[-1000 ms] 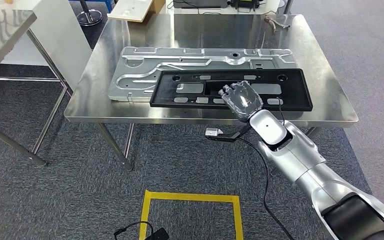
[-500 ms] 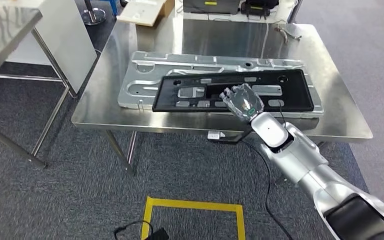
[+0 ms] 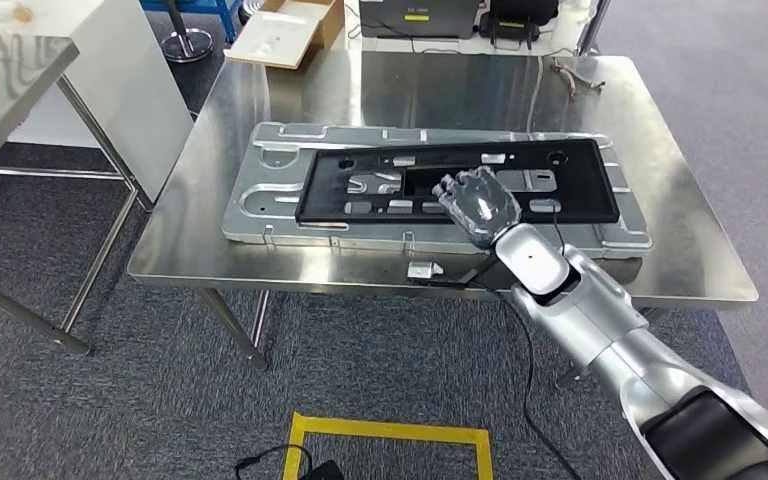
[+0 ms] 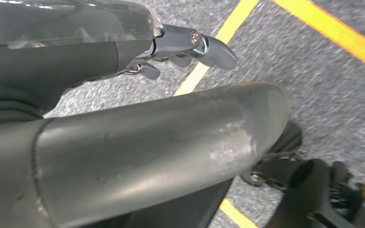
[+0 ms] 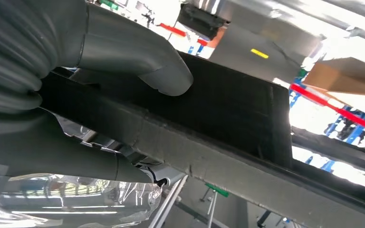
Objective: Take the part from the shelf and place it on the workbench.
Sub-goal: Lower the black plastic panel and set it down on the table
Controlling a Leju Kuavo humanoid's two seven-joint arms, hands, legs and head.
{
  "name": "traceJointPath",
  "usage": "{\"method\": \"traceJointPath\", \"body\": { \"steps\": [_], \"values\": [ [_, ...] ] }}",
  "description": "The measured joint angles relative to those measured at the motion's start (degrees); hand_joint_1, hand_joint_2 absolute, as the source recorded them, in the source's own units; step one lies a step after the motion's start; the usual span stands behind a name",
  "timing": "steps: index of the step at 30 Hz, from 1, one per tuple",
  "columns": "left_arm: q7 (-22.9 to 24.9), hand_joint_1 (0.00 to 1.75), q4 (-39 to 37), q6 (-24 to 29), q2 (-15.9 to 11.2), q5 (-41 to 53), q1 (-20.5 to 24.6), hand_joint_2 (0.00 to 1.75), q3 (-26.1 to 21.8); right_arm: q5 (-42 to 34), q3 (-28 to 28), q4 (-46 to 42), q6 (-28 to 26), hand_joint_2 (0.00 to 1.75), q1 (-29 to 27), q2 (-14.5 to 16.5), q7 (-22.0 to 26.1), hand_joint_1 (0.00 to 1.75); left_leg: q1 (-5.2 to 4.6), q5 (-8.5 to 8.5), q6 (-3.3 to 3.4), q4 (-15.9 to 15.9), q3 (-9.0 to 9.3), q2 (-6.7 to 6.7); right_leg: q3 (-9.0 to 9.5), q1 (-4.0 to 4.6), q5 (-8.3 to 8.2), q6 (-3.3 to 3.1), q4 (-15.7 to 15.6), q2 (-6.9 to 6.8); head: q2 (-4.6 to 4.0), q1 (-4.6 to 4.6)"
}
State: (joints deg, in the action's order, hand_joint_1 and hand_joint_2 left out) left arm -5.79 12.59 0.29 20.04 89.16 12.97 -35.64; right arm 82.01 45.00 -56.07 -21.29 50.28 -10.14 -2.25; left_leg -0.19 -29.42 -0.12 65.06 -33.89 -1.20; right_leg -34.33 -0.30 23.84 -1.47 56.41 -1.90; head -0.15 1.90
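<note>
A long black plastic frame [image 3: 585, 185] with several cut-outs is held above a silver stamped metal plate [image 3: 270, 190] on the steel workbench [image 3: 440, 85]. My right hand [image 3: 478, 200] grips the frame's near edge around its middle. In the right wrist view my thumb [image 5: 138, 57] presses on one face of the black frame [image 5: 228, 109] and my fingers [image 5: 76, 159] wrap the other side. My left hand [image 4: 123, 137] hangs over grey carpet with yellow lines, fingers [image 4: 190, 45] apart, holding nothing.
A metal tool [image 3: 575, 72] lies at the bench's far right corner. A cardboard box [image 3: 290, 25] sits past the far edge. A second steel table [image 3: 10, 60] and white cabinet [image 3: 130, 70] stand left. A yellow floor square [image 3: 390, 430] and cable [image 3: 535, 370] lie below.
The view has shifted a little. My right hand has carried the black frame farther onto the bench, from overhanging the silver plate's near side to being squarely over it.
</note>
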Motion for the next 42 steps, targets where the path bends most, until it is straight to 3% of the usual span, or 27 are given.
{"method": "traceJointPath", "body": {
  "steps": [2,3,4,5,6,7,8,9,12,13,15,17,19,20,21,23,24,25,27,29,32,34,35,38,39,40,42],
  "values": [
    [-0.08,0.00,0.00,-0.01,-0.02,-0.01,-0.11,0.00,0.09,-0.10,0.00,0.01,0.01,1.75,-0.13,-0.66,-0.01,1.75,0.25,-2.37,-0.40,6.61,-4.63,0.09,0.96,0.03,0.92,-0.18,0.02,-0.11,0.00,0.00],
    [-0.10,0.00,0.00,-0.01,-0.04,-0.01,-0.24,0.00,0.10,-0.14,0.00,0.03,0.01,1.75,-0.37,-0.88,-0.01,1.75,0.39,-2.82,-0.63,8.36,-6.42,0.12,1.56,0.02,1.46,-0.08,0.06,-0.09,0.00,0.00],
    [-0.13,0.00,0.00,-0.01,-0.06,-0.01,-0.36,0.00,0.11,-0.17,0.00,0.04,0.00,1.75,-0.63,-1.05,0.01,1.75,0.52,-2.31,-0.89,8.19,-7.35,0.15,2.26,-0.05,2.05,0.06,0.12,-0.03,0.00,0.00],
    [-0.15,0.00,0.00,-0.01,-0.08,0.00,-0.44,0.00,0.13,-0.18,0.00,0.05,-0.02,1.75,-0.85,-1.14,0.02,1.75,0.67,-0.74,-1.13,6.21,-7.37,0.18,3.00,-0.16,2.67,0.25,0.22,0.05,0.00,0.00],
    [-0.16,0.00,0.00,-0.01,-0.09,0.00,-0.48,0.00,0.15,-0.20,0.00,0.06,-0.05,1.75,-0.99,-1.17,0.02,1.75,0.81,1.92,-1.32,2.63,-6.62,0.17,3.78,-0.27,3.36,0.49,0.34,0.11,0.00,0.00],
    [-0.18,0.00,-0.01,-0.02,-0.09,0.00,-0.54,0.00,0.19,-0.23,0.00,0.09,-0.12,1.75,-1.05,-1.18,0.01,1.75,0.91,4.77,-1.30,-1.19,-5.76,0.09,4.50,-0.35,4.06,0.78,0.57,0.18,0.00,-0.01],
    [-0.19,0.00,-0.01,-0.03,-0.08,0.01,-0.55,0.00,0.23,-0.31,-0.01,0.15,-0.26,1.75,-1.05,-1.18,-0.01,1.75,0.84,6.49,-0.98,-4.08,-4.95,0.07,5.00,-0.37,4.67,1.13,0.70,0.32,0.00,-0.01],
    [-0.21,0.00,-0.02,-0.04,-0.08,0.01,-0.55,0.00,0.29,-0.42,-0.02,0.23,-0.39,1.75,-1.06,-1.18,-0.03,1.75,0.68,7.62,-0.50,-5.97,-4.36,0.04,5.42,-0.34,5.25,1.58,0.69,0.42,0.00,-0.01],
    [-0.26,0.00,-0.02,-0.08,-0.04,0.14,-0.54,0.00,0.58,-0.78,-0.17,0.48,-0.74,1.75,-1.30,-1.18,-0.02,1.75,0.48,6.98,1.32,-7.00,-3.10,-0.13,5.94,-0.55,5.52,2.73,1.90,0.88,0.00,0.00],
    [-0.25,0.00,-0.02,-0.10,-0.01,0.16,-0.50,0.00,0.73,-0.86,-0.27,0.59,-0.90,1.75,-1.40,-1.18,-0.01,1.75,0.62,6.68,1.80,-7.19,-2.41,-0.23,5.45,-0.71,5.29,2.92,3.39,1.03,0.00,0.00],
    [-0.09,0.00,-0.02,-0.14,0.13,0.09,-0.33,0.00,1.07,-1.02,-0.64,0.97,-1.50,1.75,-1.45,-0.83,0.02,1.75,0.79,6.02,2.41,-7.35,-0.89,-0.32,2.21,-0.91,5.76,3.24,8.53,1.20,0.00,-0.01],
    [0.21,0.00,-0.02,-0.17,0.23,0.01,-0.24,0.00,1.35,-1.14,-1.22,1.69,-2.08,1.75,-1.65,-0.01,0.04,1.75,0.79,4.95,2.58,-7.37,0.26,-0.36,-2.80,-1.01,7.97,3.53,14.96,1.29,0.00,-0.02],
    [0.43,0.00,-0.02,-0.19,0.28,-0.01,-0.33,0.00,1.51,-1.20,-1.67,2.45,-2.25,1.75,-2.11,0.77,0.05,1.75,0.81,3.55,2.52,-7.37,1.86,-0.47,-6.57,-1.09,10.05,3.63,17.25,1.28,0.00,-0.02],
    [0.48,0.00,-0.02,-0.22,0.32,0.00,-0.42,0.00,1.56,-1.21,-1.80,2.78,-2.26,1.75,-2.32,1.06,0.07,1.75,0.82,2.74,2.42,-7.37,2.88,-0.53,-7.35,-1.12,9.67,3.59,16.00,1.25,0.00,-0.02],
    [0.50,0.00,-0.02,-0.25,0.38,0.01,-0.48,0.00,1.59,-1.22,-1.93,3.04,-2.27,1.75,-2.44,1.30,0.09,1.75,0.82,1.89,2.25,-7.38,3.99,-0.56,-7.44,-1.13,7.77,3.48,13.31,1.14,0.00,-0.02],
    [0.55,0.00,-0.03,-0.37,0.54,0.07,-0.62,0.00,1.63,-1.28,-2.27,3.75,-2.36,1.75,-2.49,1.73,0.13,1.75,0.72,0.20,1.68,-7.30,5.82,-0.55,-6.80,-0.89,0.23,3.02,6.11,0.33,0.00,-0.02],
    [0.58,0.00,-0.04,-0.41,0.57,0.11,-0.59,0.00,1.66,-1.33,-2.45,4.17,-2.44,1.75,-2.51,1.98,0.19,1.75,0.61,-0.56,1.30,-7.27,6.44,-0.51,-6.49,-0.72,-2.61,2.67,3.74,-0.02,0.00,-0.01],
    [0.61,0.00,-0.05,-0.45,0.59,0.15,-0.59,0.00,1.68,-1.37,-2.58,4.57,-2.54,1.75,-2.61,2.18,0.26,1.75,0.49,-1.14,0.92,-7.26,7.02,-0.44,-6.29,-0.59,-4.28,2.28,2.47,-0.21,0.00,-0.01],
    [0.65,0.00,-0.07,-0.51,0.58,0.19,-0.44,0.00,1.77,-1.42,-2.74,5.14,-2.77,1.75,-2.73,2.41,0.46,1.75,0.35,-1.49,0.15,-6.70,7.57,-0.12,-5.67,-0.56,-3.61,1.48,2.40,0.06,0.00,0.02],
    [0.64,0.00,-0.07,-0.51,0.59,0.17,-0.24,0.00,1.95,-1.42,-3.09,5.60,-3.15,1.75,-2.61,2.13,0.54,1.75,0.42,-1.61,-0.45,-3.76,6.50,0.20,-4.74,-0.55,-2.87,0.69,2.11,0.18,0.00,0.02],
    [0.61,0.00,-0.07,-0.48,0.61,0.16,-0.06,0.00,2.21,-1.42,-3.45,6.29,-3.79,1.75,-2.45,1.12,0.62,1.75,0.48,-5.55,-0.97,5.80,0.28,0.34,-3.43,-0.26,-1.65,-0.19,1.86,0.17,0.00,0.02],
    [0.61,0.00,-0.07,-0.47,0.60,0.21,-0.14,0.00,2.50,-1.42,-3.45,6.73,-3.88,1.75,-2.78,0.51,0.85,1.75,0.45,-7.61,-0.90,9.39,-3.57,0.35,-2.49,0.03,-0.74,-0.37,1.86,0.25,0.00,0.02],
    [0.61,0.00,-0.07,-0.47,0.60,0.26,-0.17,0.00,2.69,-1.42,-3.45,6.97,-3.89,1.75,-2.98,0.27,0.97,1.75,0.39,-6.65,-0.71,8.59,-4.36,0.35,-1.89,0.19,-0.26,-0.40,1.87,0.31,0.00,0.02],
    [0.60,0.00,-0.07,-0.47,0.58,0.36,-0.19,0.00,3.02,-1.42,-3.46,7.54,-3.92,1.75,-3.18,-0.05,1.06,1.75,-0.02,2.42,0.73,-1.61,-3.02,-0.04,-0.16,0.60,1.03,-0.34,1.89,0.53,0.00,0.01],
    [0.59,0.00,-0.07,-0.47,0.57,0.37,-0.17,0.00,3.05,-1.43,-3.47,7.68,-3.99,1.75,-3.15,-0.06,1.05,1.75,-0.22,4.28,1.22,-4.42,-2.56,-0.26,0.04,0.61,1.29,-0.19,1.91,0.66,0.00,0.01],
    [0.59,0.00,-0.07,-0.47,0.56,0.37,-0.21,0.00,3.06,-1.43,-3.48,7.79,-4.08,1.75,-3.20,-0.06,1.05,1.75,-0.44,5.33,1.68,-5.98,-2.35,-0.44,0.05,0.52,1.49,0.07,1.92,0.77,0.00,0.01],
    [0.59,0.00,-0.07,-0.47,0.56,0.37,-0.27,0.00,3.08,-1.44,-3.49,7.92,-4.21,1.75,-3.36,-0.06,1.12,1.75,-0.61,5.65,2.11,-6.84,-2.12,-0.47,0.05,0.45,1.69,0.77,1.78,0.96,0.00,0.01]
  ]
}}
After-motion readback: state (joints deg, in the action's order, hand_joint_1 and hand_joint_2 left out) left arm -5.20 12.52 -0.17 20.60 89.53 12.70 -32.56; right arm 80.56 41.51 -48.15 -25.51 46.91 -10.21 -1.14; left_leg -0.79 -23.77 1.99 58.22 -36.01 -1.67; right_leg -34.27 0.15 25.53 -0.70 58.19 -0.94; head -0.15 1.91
